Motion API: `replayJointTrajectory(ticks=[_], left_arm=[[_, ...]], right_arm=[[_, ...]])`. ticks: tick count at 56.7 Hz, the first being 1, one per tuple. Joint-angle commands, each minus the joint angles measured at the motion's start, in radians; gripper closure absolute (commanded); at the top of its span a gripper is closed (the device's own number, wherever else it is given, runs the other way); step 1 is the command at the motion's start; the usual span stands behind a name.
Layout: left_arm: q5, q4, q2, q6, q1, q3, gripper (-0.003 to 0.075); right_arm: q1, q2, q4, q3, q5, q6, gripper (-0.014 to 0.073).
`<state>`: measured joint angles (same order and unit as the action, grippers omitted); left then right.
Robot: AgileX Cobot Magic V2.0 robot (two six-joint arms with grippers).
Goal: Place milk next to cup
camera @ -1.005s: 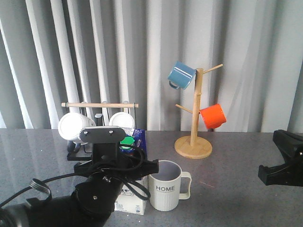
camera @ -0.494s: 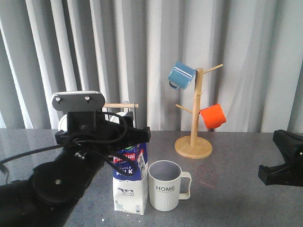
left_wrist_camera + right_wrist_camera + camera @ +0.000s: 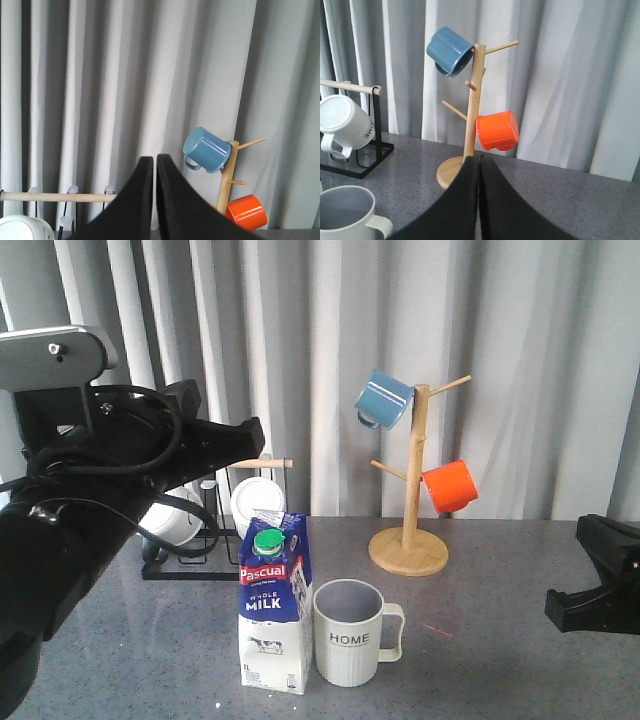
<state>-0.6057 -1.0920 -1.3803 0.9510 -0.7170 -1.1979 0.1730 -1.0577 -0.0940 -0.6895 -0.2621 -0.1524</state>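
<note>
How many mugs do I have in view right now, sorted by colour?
Cream-white ribbed HOME cup: 1
Blue mug on the wooden tree: 1
Orange mug on the wooden tree: 1
White mugs on the black rack, one and another: 2
Total: 5

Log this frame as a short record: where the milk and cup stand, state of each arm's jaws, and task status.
milk: carton upright on table, free of both arms
cup: HOME mug just right of carton in the front view, handle pointing away from it
left gripper: jaws shut, empty, raised facing the curtain
right gripper: jaws shut, empty
task status: looks done
</note>
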Motion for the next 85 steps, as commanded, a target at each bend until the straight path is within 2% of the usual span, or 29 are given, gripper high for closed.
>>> replayJointTrajectory(ticks=[1,5,15,21,54,58,61,67,72,76,81,85], left_arm=[[-0.042,0.046,0.039,0.005,-0.003,-0.034,0.0728],[-0.071,0.121,0.039,0.005,-0.002,-0.034,0.0728],[-0.141,0.521,0.043,0.005,0.044,-0.034,0.0728],[-0.141,0.644,0.046,0.004,0.076,-0.034,0.0727],[-0.113,0.639,0.032,-0.004,0.086,-0.031,0.0727],[-0.003,0.641,0.050,-0.074,0.086,-0.031,0.0727],[0.129,0.668,0.071,-0.148,0.094,-0.027,0.0727],[0.345,0.814,0.144,-0.392,0.149,0.040,0.0727],[0.390,0.975,0.218,-0.686,0.196,0.138,0.0727],[0.402,1.104,0.290,-0.856,0.242,0.240,0.0727],[0.402,1.155,0.391,-0.951,0.300,0.388,0.0727],[0.401,1.154,0.473,-0.951,0.342,0.507,0.0727]], right_arm=[[-0.004,0.019,0.007,-0.028,-0.074,-0.010,0.0602],[-0.004,0.019,0.007,-0.028,-0.074,-0.010,0.0602],[-0.004,0.019,0.007,-0.028,-0.074,-0.010,0.0602],[-0.004,0.019,0.007,-0.028,-0.074,-0.010,0.0602],[-0.004,0.019,0.007,-0.028,-0.074,-0.010,0.0602],[-0.004,0.019,0.007,-0.028,-0.074,-0.010,0.0602],[-0.004,0.019,0.007,-0.028,-0.074,-0.010,0.0602],[-0.004,0.019,0.007,-0.028,-0.074,-0.010,0.0602],[-0.004,0.019,0.007,-0.028,-0.074,-0.010,0.0602],[-0.004,0.019,0.007,-0.028,-0.074,-0.010,0.0602],[-0.004,0.019,0.007,-0.028,-0.074,-0.010,0.0602],[-0.004,0.019,0.007,-0.028,-0.074,-0.010,0.0602]])
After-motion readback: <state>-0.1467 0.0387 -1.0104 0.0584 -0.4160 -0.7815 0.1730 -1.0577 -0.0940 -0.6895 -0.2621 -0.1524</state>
